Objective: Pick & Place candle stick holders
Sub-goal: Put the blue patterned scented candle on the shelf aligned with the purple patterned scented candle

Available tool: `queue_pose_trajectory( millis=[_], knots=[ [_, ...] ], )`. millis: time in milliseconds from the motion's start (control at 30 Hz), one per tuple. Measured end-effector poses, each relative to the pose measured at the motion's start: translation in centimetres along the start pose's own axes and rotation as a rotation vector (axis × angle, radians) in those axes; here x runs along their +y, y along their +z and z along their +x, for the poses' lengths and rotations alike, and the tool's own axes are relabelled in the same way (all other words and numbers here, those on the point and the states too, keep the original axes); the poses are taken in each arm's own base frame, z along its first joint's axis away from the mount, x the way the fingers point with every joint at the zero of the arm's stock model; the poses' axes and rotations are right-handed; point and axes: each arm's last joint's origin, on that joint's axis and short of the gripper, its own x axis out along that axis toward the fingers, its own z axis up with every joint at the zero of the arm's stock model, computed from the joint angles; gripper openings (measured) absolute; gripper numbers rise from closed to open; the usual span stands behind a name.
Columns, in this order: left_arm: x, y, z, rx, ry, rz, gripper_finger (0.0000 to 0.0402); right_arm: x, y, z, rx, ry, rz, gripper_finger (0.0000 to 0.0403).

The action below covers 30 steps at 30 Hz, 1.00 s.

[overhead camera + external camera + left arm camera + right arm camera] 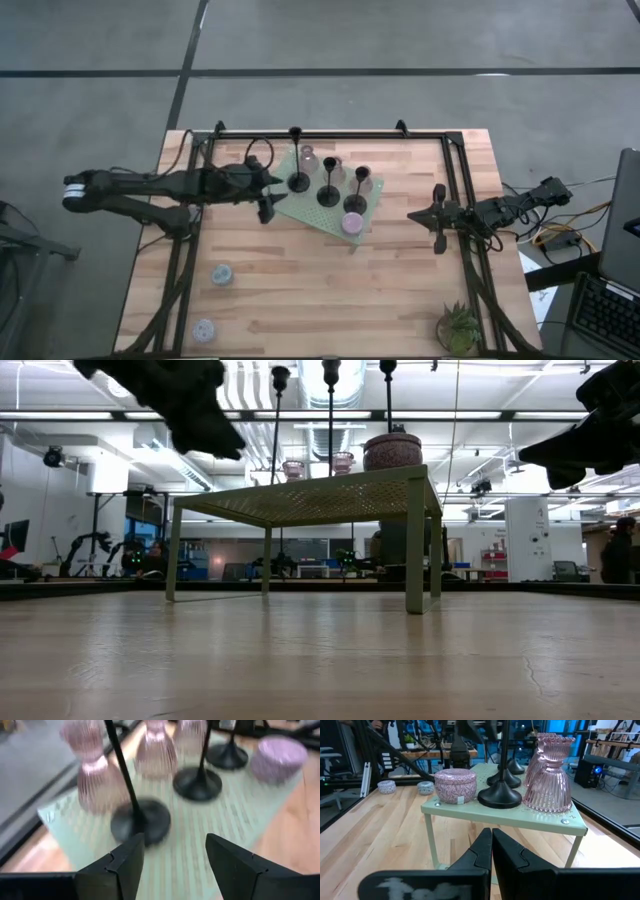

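Pale wood forms the bench point(300, 290) in the high view, with a pale green perforated stand point(330, 205) near its middle carrying three black slim-stemmed holders point(328, 194), pinkish glass holders point(308, 157) and one squat lavender holder point(353, 223). Two more squat pale holders point(221, 274) sit apart on the bench, and a spiky potted plant point(459, 328) stands at a corner. The left gripper point(268, 200) is at the stand's edge; the right gripper point(437, 222) waits well apart from it.

Low view: the stand point(330, 495) on thin legs, holders on top, both grippers above.

Left wrist view: the fingers point(125, 865) are spread, just short of a black holder's round base point(141, 821).

Right wrist view: the fingers point(482, 852) are pressed together, pinching nothing, facing the stand point(510, 817).
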Motion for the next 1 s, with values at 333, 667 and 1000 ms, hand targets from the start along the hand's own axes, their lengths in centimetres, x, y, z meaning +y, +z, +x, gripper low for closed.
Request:
queue_pose_trajectory(
  millis=[333,667,1000],
  knots=[
    [-0.6,-2.4,-3.2,0.221,-0.166,-0.019,0.0216,0.0,0.0,0.0,0.0,0.0,0.0,0.0008],
    [-2.1,-4.5,-4.5,0.478,-0.305,-0.124,0.0216,0.0,0.0,0.0,0.0,0.0,0.0,0.0008],
    [-4.4,-6.9,-6.6,0.72,-0.295,-0.255,0.0216,0.0,0.0,0.0,0.0,0.0,0.0,0.0008]
  ],
)
